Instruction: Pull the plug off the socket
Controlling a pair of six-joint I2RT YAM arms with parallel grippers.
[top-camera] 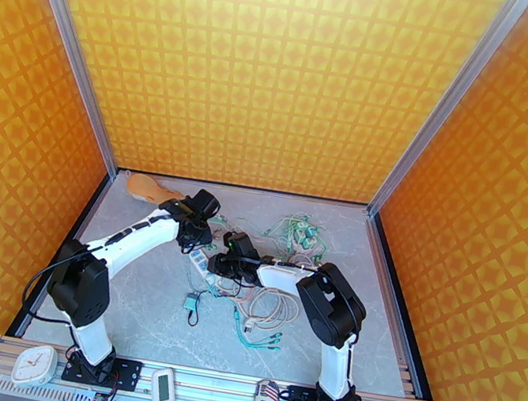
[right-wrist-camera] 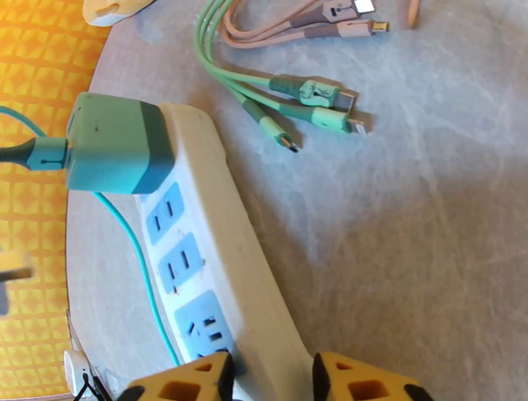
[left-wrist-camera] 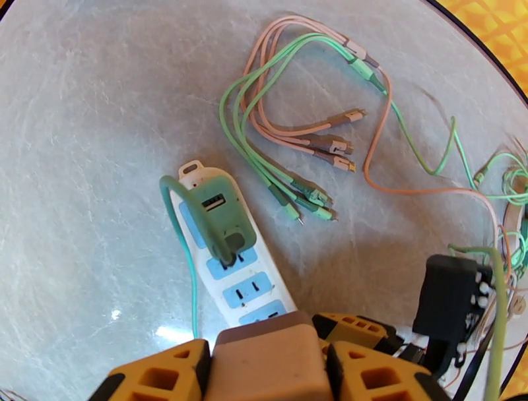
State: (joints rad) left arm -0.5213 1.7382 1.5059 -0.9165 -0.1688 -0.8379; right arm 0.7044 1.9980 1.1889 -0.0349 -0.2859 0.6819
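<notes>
The green plug (left-wrist-camera: 221, 221) sits in the power strip (left-wrist-camera: 254, 290) on the bench (left-wrist-camera: 79, 132). The right fingers (right-wrist-camera: 191, 382) clamp the strip's near end; the left fingers (left-wrist-camera: 158, 376) are closed on a tan block. Best pull straight out, strip pinned

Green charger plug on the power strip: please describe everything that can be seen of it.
The green charger plug is a boxy plastic adapter, light teal with a darker band toward the white power strip. It sits plugged into a socket near one end of the strip. A USB port shows on its face, and a teal cable leaves it.
</notes>
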